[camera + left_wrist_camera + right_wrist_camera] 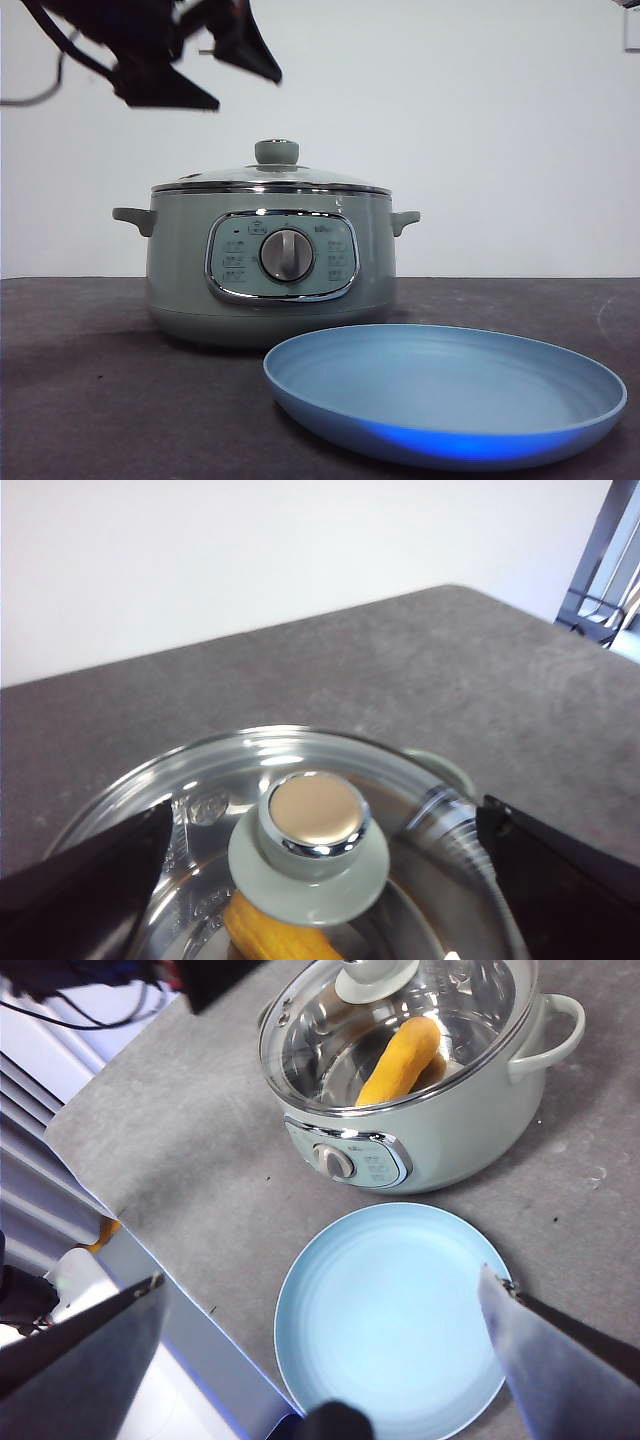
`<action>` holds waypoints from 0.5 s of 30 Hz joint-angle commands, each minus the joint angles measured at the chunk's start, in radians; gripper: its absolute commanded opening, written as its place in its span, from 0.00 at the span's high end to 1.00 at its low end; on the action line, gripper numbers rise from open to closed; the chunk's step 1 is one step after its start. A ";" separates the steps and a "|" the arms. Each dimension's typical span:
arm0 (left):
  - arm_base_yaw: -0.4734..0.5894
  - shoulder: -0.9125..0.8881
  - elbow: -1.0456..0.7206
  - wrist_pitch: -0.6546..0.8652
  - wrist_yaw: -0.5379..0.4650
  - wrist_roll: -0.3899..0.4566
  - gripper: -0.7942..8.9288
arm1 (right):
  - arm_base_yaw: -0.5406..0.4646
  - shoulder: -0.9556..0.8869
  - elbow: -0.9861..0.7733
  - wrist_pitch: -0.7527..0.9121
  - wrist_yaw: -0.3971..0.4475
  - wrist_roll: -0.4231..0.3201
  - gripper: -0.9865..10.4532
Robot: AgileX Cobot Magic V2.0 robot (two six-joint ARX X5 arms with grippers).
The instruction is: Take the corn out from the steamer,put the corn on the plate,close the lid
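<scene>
The steamer (270, 270) stands mid-table with the glass lid (270, 180) shut on it. Through the glass the corn (400, 1060) lies inside the pot; the left wrist view shows one end of the corn (275, 940) under the knob. My left gripper (247, 90) hangs open above and to the left of the lid's knob (313, 825), not touching it. The blue plate (445, 395) lies empty in front of the pot, to its right. High above the plate (390, 1320), my right gripper (322, 1280) is open and holds nothing.
The dark grey table (80, 400) runs past the pot on both sides. Its edge (150, 1260) shows in the right wrist view near the plate. The pot's side handles (135, 218) stick out left and right.
</scene>
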 commanded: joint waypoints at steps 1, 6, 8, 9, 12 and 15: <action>-0.009 0.051 0.013 0.025 -0.018 0.026 0.31 | 0.003 -0.002 0.003 0.002 0.003 0.002 0.42; -0.015 0.148 0.086 0.021 -0.034 0.033 0.31 | 0.003 -0.002 0.003 -0.010 0.003 0.002 0.42; -0.021 0.178 0.116 0.016 -0.034 0.034 0.31 | 0.003 -0.002 0.003 -0.013 0.003 0.002 0.42; -0.024 0.192 0.129 0.016 -0.034 0.033 0.31 | 0.003 -0.002 0.003 -0.013 0.003 0.002 0.42; -0.034 0.223 0.150 0.017 -0.035 0.034 0.31 | 0.003 -0.002 0.003 -0.014 0.003 0.002 0.42; -0.040 0.254 0.156 0.017 -0.038 0.038 0.31 | 0.003 -0.001 0.003 -0.013 0.004 0.002 0.42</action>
